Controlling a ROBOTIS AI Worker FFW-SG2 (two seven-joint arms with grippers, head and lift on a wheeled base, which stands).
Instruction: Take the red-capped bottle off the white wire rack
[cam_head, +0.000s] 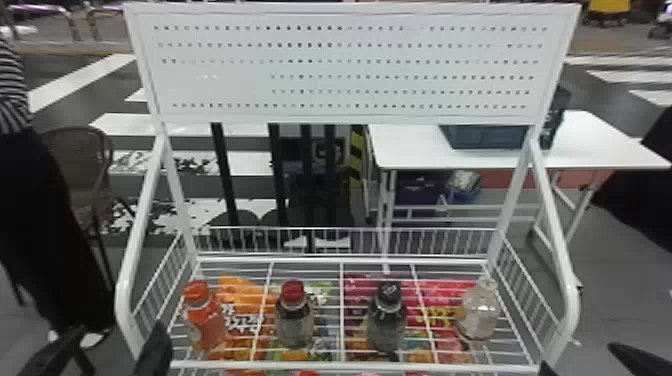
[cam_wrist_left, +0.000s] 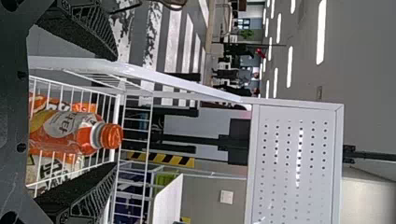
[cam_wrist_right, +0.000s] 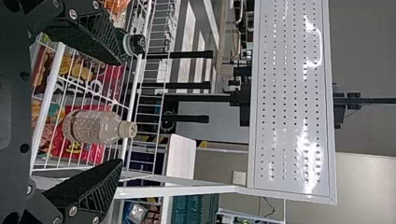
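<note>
The red-capped bottle (cam_head: 294, 322) stands upright on the white wire rack (cam_head: 341, 310), second from the left in a row with an orange, a black-capped and a clear bottle. My left gripper (cam_head: 106, 352) is at the rack's front left corner, left of the red-capped bottle. In the left wrist view, that gripper (cam_wrist_left: 116, 112) is open, with the orange bottle (cam_wrist_left: 70, 133) beyond the gap between its fingers. My right gripper (cam_head: 592, 366) is at the front right corner. The right wrist view shows this gripper (cam_wrist_right: 122, 111) open, the clear bottle (cam_wrist_right: 95, 127) beyond its gap.
Colourful snack bags (cam_head: 242, 310) lie beneath the rack's wires. Slanted white side rails (cam_head: 145, 235) frame both sides, and a perforated white board (cam_head: 345, 65) rises above the back. Behind stands a white table (cam_head: 415, 150) with a dark crate (cam_head: 485, 137).
</note>
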